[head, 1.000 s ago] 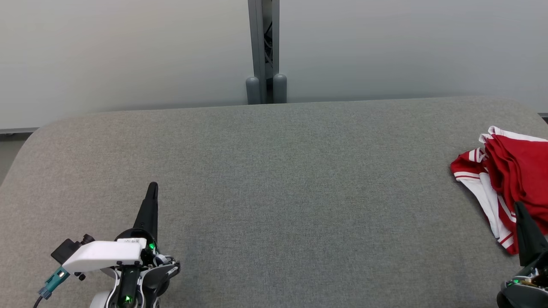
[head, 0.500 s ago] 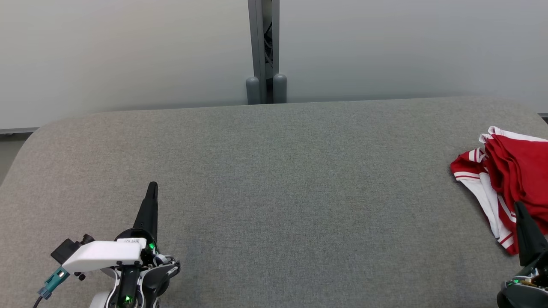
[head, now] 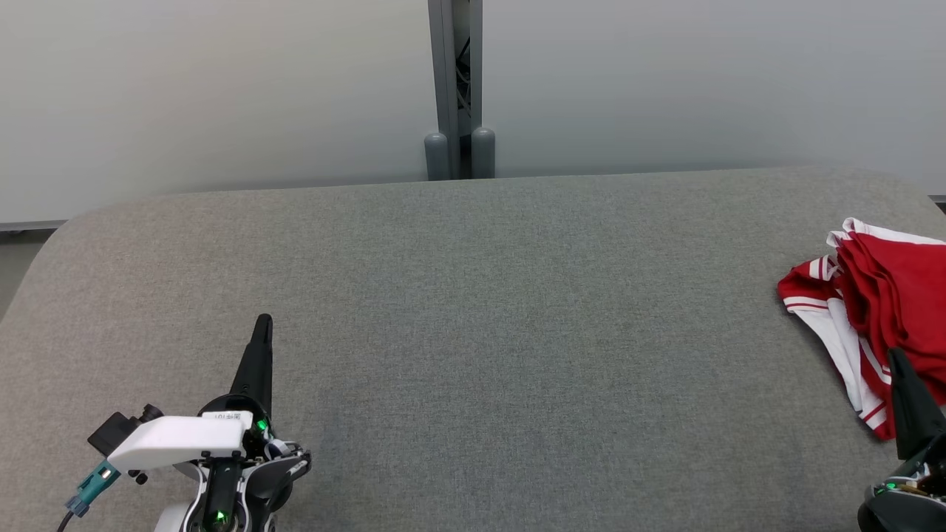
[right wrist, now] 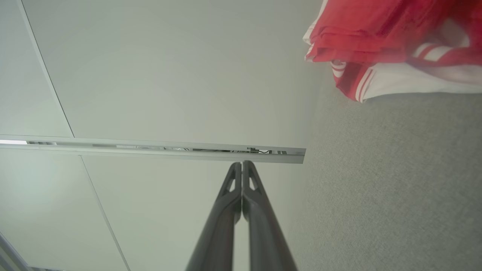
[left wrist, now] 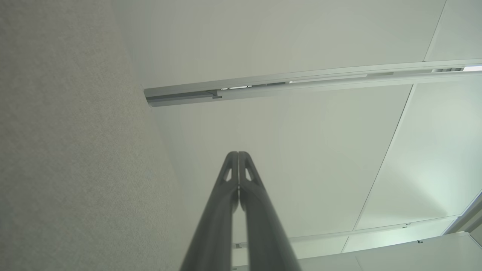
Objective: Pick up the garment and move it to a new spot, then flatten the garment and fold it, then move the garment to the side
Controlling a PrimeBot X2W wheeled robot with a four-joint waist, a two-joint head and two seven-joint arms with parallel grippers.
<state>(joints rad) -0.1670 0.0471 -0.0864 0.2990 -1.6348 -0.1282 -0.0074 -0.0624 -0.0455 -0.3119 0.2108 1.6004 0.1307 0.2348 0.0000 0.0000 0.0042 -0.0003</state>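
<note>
your crumpled red-and-white striped cloth garment sits far right on grey fabric desk, left fingers pressed together, right fingers same, near garment

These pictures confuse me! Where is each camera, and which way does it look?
Head view: on the head, looking down at the grey surface; left gripper, right gripper show.
Left wrist view: on that wrist, along its shut fingers toward the wall.
Right wrist view: on that wrist, along its fingers; shares the red garment with head view.
</note>
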